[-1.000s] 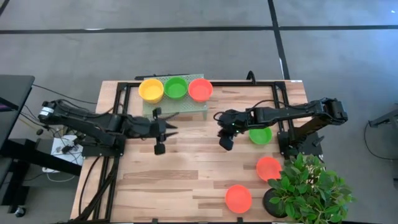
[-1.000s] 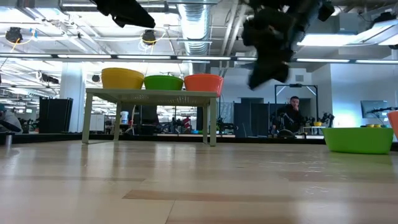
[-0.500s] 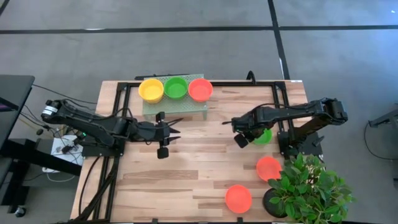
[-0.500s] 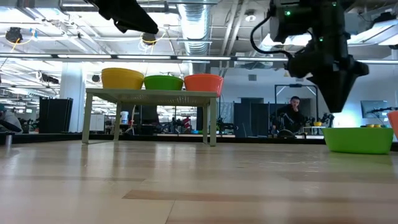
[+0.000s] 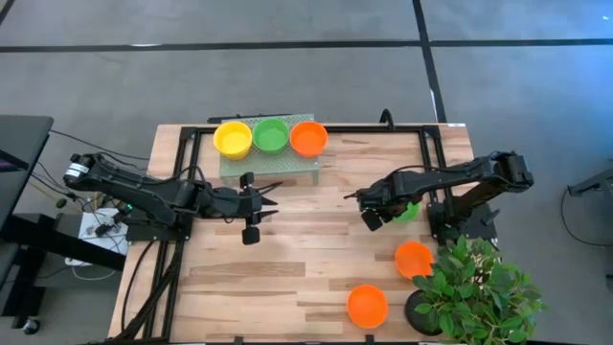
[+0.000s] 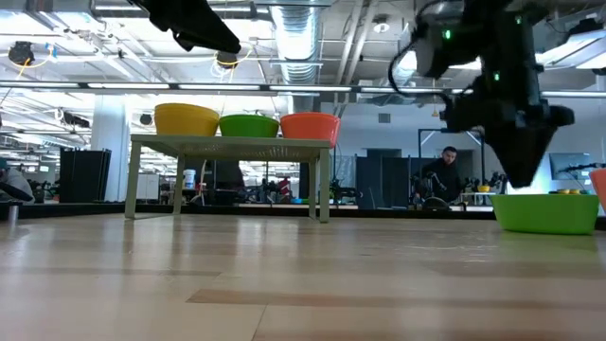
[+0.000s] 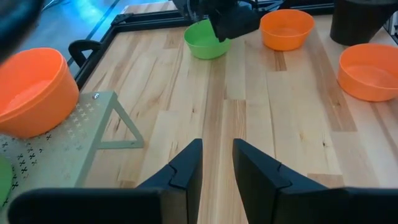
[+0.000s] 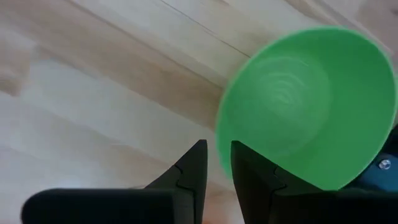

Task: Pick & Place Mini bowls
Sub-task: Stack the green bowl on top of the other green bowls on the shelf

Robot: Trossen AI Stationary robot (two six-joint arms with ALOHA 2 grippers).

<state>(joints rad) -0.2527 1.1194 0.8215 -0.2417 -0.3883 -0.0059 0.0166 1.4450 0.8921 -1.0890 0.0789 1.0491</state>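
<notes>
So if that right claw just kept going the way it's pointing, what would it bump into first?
Most likely the green bowl on the table: the right claw points down at its near rim, fingers slightly apart. Depth is hard to judge, so it might touch the wooden table just beside the rim instead.

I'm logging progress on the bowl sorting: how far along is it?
Done: yellow bowl, green bowl and orange bowl sit on the rack. In hand: the right hand hovers at the loose green bowl, nothing gripped. Left: that bowl plus two orange bowls. The left hand waits mid-table.

Even, bright overhead light; right wrist view blurred, perhaps by motion.
</notes>
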